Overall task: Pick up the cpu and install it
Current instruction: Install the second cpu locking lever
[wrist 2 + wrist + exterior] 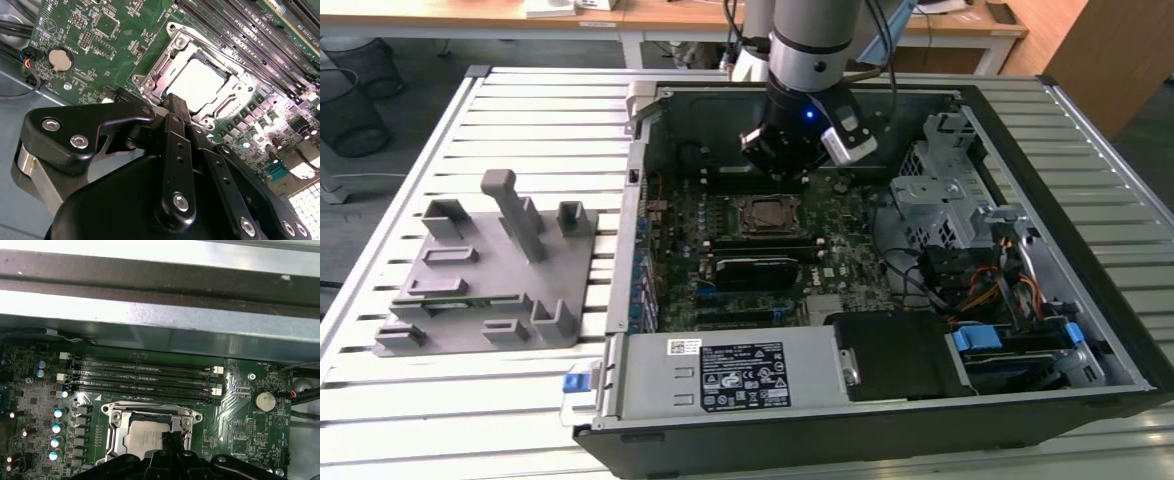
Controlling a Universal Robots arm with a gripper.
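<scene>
The cpu (202,82) lies flat in the motherboard socket (150,67), its shiny silver top framed by the open metal bracket; it also shows in the first wrist view (145,437) and the exterior view (765,215). My gripper (790,168) hangs inside the open computer case, just above the board and a little behind the socket. Its black fingertips (173,104) come together in one point near the socket's edge, with nothing between them. In the first wrist view the gripper (170,439) covers part of the cpu's near side.
Memory slots (145,375) run behind the socket and a coin battery (263,401) sits beside them. The case wall (638,200), drive cage (947,190), cables (987,290) and power supply (734,375) hem the board in. A grey fixture tray (494,270) stands on the slatted table (520,110).
</scene>
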